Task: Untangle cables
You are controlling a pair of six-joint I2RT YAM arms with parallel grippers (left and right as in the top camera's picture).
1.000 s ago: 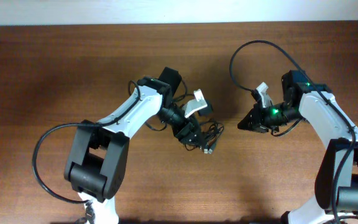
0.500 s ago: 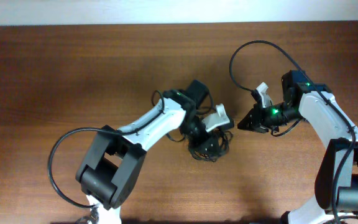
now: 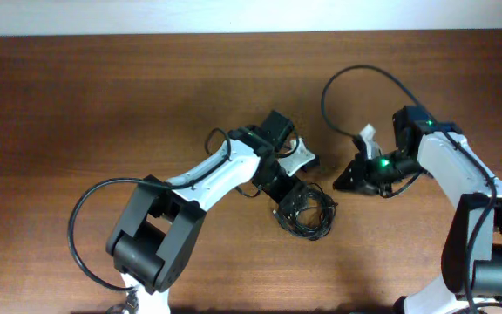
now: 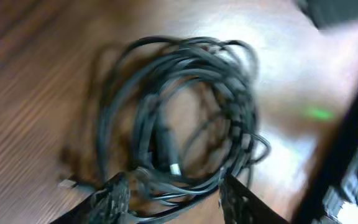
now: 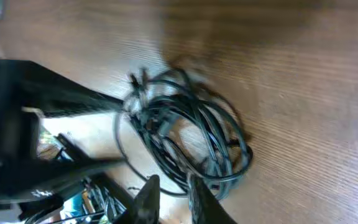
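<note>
Firstly, overhead: the cables (image 3: 299, 208) lie bunched in one loose coil on the table (image 3: 103, 105), between the two arms. The left gripper (image 3: 284, 187) sits at the coil's upper-left edge. The right gripper (image 3: 340, 181) is just beside its upper right, apart from it.

Left wrist view, blurred: the left gripper (image 4: 174, 199) has its fingers (image 4: 114, 196) wide apart, with the coil's near edge lying between them. Whether they touch the cables (image 4: 191, 59) cannot be told. A small silvery plug end (image 4: 175, 168) shows inside the coil.

Right wrist view: the right gripper (image 5: 173, 200) has its fingers (image 5: 146, 198) narrowly apart, holding nothing. The cables (image 5: 166, 118) lie just ahead.
</note>
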